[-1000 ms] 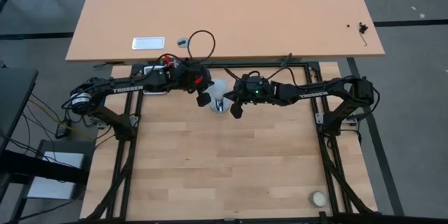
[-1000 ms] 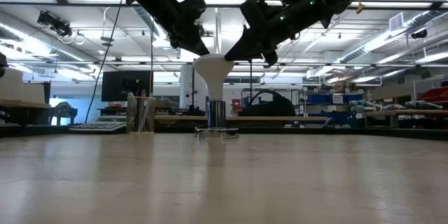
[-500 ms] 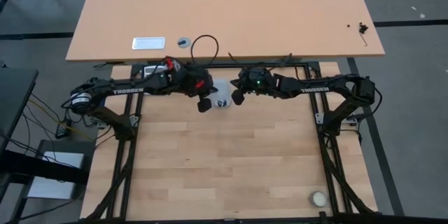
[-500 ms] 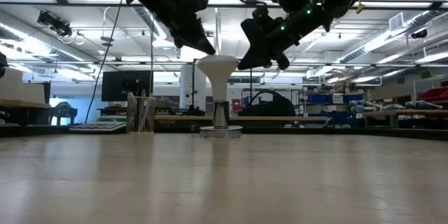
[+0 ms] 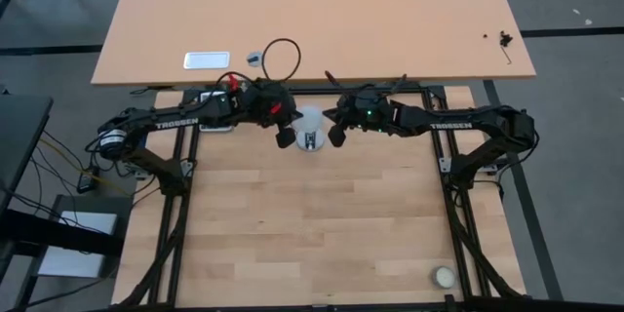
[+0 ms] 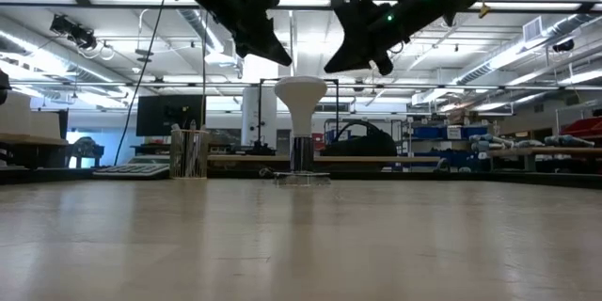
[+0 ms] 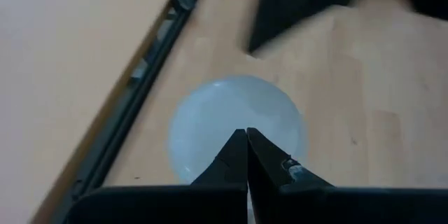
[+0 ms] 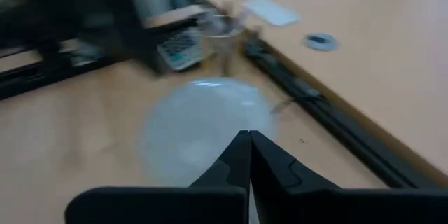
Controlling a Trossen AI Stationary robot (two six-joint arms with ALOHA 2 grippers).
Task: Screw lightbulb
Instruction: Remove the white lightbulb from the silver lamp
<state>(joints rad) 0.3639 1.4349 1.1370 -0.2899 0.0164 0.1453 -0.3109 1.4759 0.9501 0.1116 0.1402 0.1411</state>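
Note:
The white frosted lightbulb (image 6: 301,96) stands upright near the table's far edge. Its grey screw base (image 6: 301,153) sits in the round silver socket disc (image 6: 301,178), which rests on the table. In the high view the globe (image 5: 308,120) lies between the two grippers. My left gripper (image 6: 282,59) is shut, just above and to the left of the globe. My right gripper (image 6: 335,66) is shut, just above and to its right. Each wrist view shows the globe (image 7: 231,112) (image 8: 196,126) below its shut fingertips.
A small cream ball (image 5: 445,276) lies at the table's near right corner. A black frame rail (image 5: 390,91) runs along the far edge. Behind it is a desk with a white plate (image 5: 207,59) and a small disc (image 5: 254,58). The near half of the table is bare wood.
My right gripper has gone toward the far edge and then up, off the globe's right side. My left gripper has risen a little. The bulb, with its socket disc, has shifted slightly toward the table's right and stands upright.

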